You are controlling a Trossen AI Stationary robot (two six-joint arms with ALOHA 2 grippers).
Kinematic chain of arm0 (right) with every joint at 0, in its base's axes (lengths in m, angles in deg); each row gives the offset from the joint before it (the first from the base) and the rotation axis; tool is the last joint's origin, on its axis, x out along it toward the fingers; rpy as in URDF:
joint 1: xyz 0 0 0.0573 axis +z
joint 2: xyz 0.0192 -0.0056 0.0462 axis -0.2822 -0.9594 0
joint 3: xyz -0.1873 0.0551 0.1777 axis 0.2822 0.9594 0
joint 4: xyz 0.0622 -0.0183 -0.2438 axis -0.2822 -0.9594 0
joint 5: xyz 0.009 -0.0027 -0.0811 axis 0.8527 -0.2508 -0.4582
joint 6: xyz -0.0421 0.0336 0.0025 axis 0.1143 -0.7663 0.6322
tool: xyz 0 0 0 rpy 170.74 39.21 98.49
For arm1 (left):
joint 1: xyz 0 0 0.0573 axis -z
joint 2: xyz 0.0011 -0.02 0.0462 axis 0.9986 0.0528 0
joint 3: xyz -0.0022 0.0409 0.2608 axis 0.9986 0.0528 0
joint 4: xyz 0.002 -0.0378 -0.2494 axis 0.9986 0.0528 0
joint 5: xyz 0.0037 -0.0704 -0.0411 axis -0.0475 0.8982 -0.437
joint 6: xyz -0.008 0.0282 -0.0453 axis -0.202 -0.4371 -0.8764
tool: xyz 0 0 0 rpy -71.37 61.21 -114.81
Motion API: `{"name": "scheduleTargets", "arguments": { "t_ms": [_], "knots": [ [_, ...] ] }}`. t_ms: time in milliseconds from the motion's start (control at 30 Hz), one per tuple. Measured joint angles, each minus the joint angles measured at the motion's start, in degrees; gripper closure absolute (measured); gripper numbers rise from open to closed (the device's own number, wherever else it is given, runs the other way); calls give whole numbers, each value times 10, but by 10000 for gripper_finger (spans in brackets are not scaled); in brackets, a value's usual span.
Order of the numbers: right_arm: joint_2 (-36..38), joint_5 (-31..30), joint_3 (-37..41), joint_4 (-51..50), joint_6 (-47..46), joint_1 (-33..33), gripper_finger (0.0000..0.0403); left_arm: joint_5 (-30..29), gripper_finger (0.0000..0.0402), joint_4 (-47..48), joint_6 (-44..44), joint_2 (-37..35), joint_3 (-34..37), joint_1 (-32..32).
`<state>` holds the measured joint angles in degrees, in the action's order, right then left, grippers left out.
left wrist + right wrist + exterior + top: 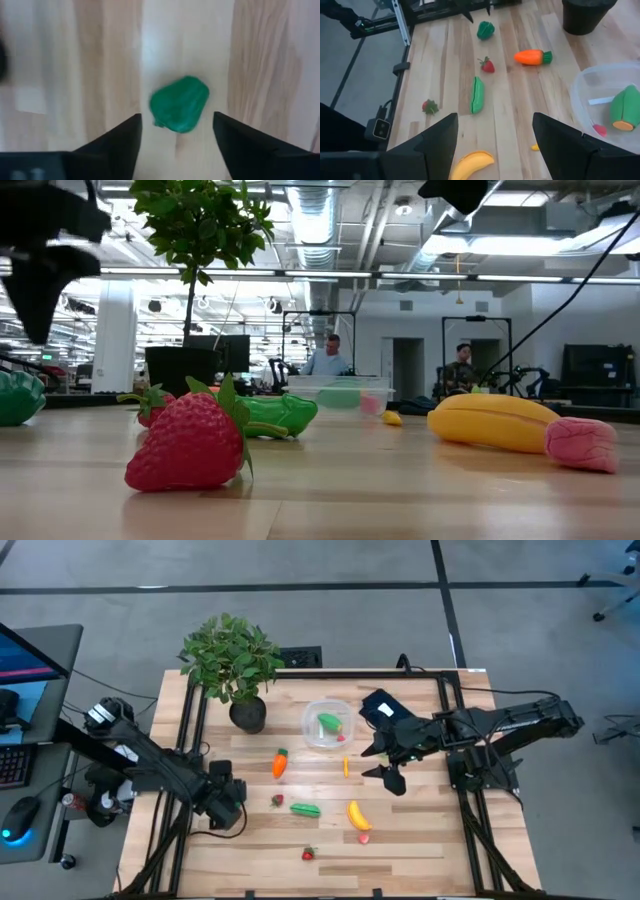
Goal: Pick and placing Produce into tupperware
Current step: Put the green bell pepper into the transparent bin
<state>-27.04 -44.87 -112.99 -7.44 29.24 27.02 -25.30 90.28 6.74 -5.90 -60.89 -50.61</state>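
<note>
Produce: we see a green piece (180, 104) on the counter (420, 840) between the wide-open left end effector (177, 131) fingers | right end effector (495, 134) wide open, empty, near tupperware (327, 725) | risk: rounded piece squirts sideways if we close off-centre.

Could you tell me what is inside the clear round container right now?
The tupperware holds a green toy vegetable piece with an orange cut end, and a small red piece beside it. Whatever lies under the green piece is covered.
</note>
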Motion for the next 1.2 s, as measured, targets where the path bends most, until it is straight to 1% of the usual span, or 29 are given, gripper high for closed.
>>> {"name": "scheduleTargets", "arguments": {
  "t_ms": [67, 133, 267, 367, 433, 500, 600, 867, 1200],
  "knots": [
    [0, 0, 0, 2, -8, 3, 152, 12, 134, -5, 0, 0, 9, 0],
    [0, 0, 0, 4, -13, 2, 152, 10, 113, -7, 0, 0, 11, 1],
    [0, 0, 0, 5, -14, 2, 152, -21, 79, -7, 9, 0, 11, 2],
    [0, 0, 0, 10, -15, 2, 152, -45, 62, -16, 24, 0, 11, 2],
    [0, 0, 0, 12, -17, 2, 152, -49, 55, -35, 39, 0, 12, 2],
    [0, 0, 0, 12, -17, 2, 152, -49, 51, -65, 51, -1, 23, 1],
    [0, 0, 0, 12, -19, 2, 152, -29, 49, -105, 54, -1, 51, 1],
    [0, 0, 0, 13, -24, 2, 152, -31, 49, -108, 42, -1, 85, -1],
    [0, 0, 0, 17, -24, 2, 152, -16, 49, -182, 24, -1, 139, -1]
  ]
}}
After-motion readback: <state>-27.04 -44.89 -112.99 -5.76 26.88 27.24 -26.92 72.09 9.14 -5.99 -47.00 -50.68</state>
